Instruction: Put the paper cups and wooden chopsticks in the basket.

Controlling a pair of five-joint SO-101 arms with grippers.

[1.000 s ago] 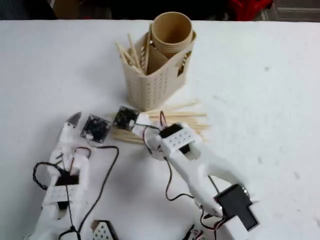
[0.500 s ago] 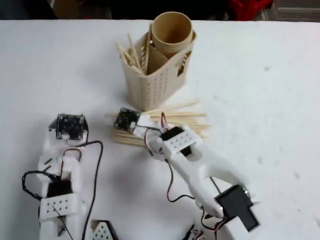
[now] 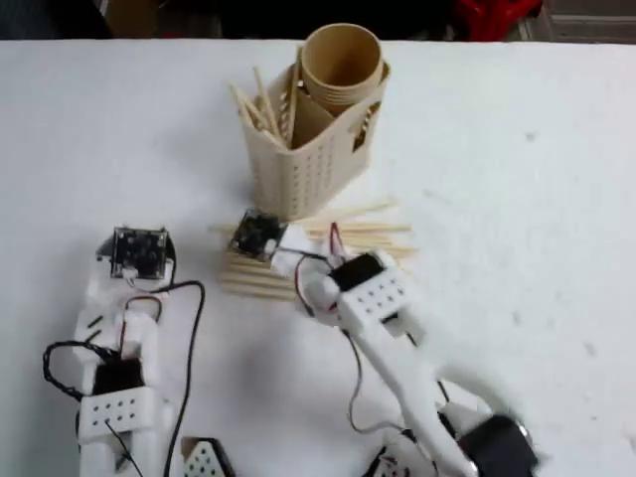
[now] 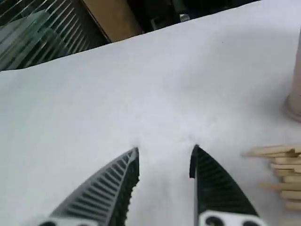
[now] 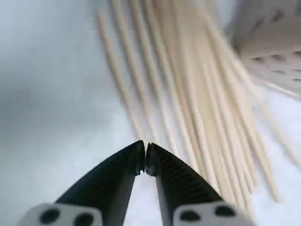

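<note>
The white table [image 3: 517,199] carries a perforated basket [image 3: 308,164] at far centre, holding stacked paper cups [image 3: 342,62]. Loose wooden chopsticks [image 5: 188,94] lie just near of it. The right gripper [image 5: 144,157], tips pressed together on nothing, is over the pile's left part. The left gripper [image 4: 164,157], spread, sits farther left.

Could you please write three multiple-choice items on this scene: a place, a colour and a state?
1. Where are the paper cups? A. On the table. B. In the basket. C. In a gripper.
2. The basket's colour? A. Cream. B. Red. C. Black.
3. The left gripper is: A. shut on a chopstick. B. shut on a cup. C. open.
B, they stand nested in it; A, its wall is cream; C, its fingers stand apart above the table.
</note>
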